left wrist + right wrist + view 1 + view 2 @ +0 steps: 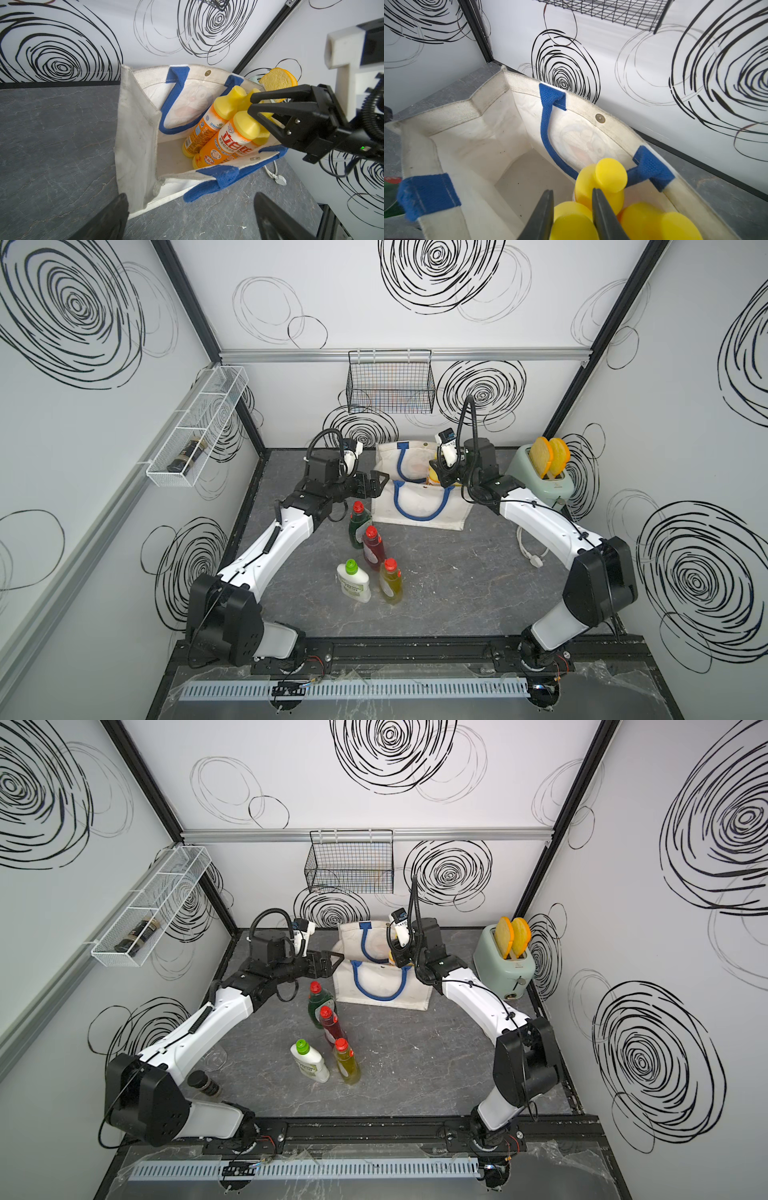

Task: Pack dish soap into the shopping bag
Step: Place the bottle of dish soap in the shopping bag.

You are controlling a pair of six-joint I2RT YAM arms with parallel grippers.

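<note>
My R claw (571,191) pinches cap of orange bottle (224,143) inside bag (419,508); L claw (384,485), wide open, hangs just beyond upright green bottle (356,529), so nearer.

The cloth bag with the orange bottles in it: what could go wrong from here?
1. The right pincer grips a yellow-capped bottle by its cap; once let go, it may tip over inside.
2. A blue handle droops inside the bag; the pincer could snag it when rising.
3. The green bottle stands right by the left arm, with the red bottle close in front; a nudge could topple both.
</note>
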